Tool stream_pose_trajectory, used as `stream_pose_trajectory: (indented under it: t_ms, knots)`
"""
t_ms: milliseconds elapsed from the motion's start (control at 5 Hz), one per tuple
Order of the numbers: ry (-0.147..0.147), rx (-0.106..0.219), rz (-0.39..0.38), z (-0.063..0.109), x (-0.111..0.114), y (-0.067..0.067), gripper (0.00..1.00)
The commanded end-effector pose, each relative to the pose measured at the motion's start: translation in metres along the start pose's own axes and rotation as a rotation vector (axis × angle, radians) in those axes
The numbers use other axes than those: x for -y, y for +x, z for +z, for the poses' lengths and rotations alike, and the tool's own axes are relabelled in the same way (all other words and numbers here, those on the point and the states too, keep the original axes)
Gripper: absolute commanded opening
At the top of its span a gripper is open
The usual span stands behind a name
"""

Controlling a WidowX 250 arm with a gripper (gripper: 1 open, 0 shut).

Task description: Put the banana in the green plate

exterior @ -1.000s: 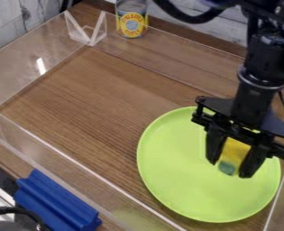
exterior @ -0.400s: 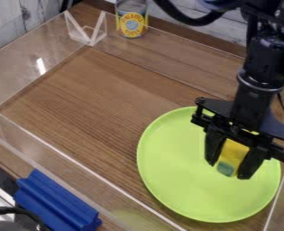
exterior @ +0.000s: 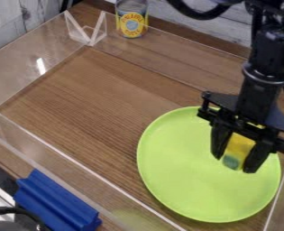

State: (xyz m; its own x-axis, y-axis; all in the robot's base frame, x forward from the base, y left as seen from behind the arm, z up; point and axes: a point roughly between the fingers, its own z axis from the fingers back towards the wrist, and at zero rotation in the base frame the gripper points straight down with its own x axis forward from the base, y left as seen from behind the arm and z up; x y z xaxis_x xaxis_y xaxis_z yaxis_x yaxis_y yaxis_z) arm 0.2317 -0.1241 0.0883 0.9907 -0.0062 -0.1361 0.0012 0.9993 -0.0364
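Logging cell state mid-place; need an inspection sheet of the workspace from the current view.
Surface: brown wood-grain table
Job's things: green plate flat on the table; yellow banana with green end, at the jaws, over the plate's upper right part; contact with plate unclear
Clutter: yellow-labelled can at the back; white wire-like stand beside it; blue block at lower left
Grippers: black jaws shut on the banana
Cables: black cable near the arm
Surroundings: clear panel along the left; pale wall behind

Banana (exterior: 238,152) above plate (exterior: 192,185), right side
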Motion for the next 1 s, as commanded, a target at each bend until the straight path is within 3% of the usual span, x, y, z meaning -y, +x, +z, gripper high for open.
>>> stream_pose_trajectory:
  t_ms: [0, 800]
  knots:
    - [-0.028, 0.039, -0.009, 0.0137, 0.003, 0.0081, 0.0]
    - [-0.048, 0.041, -0.025, 0.0181, 0.0016, 0.0137, 0.0]
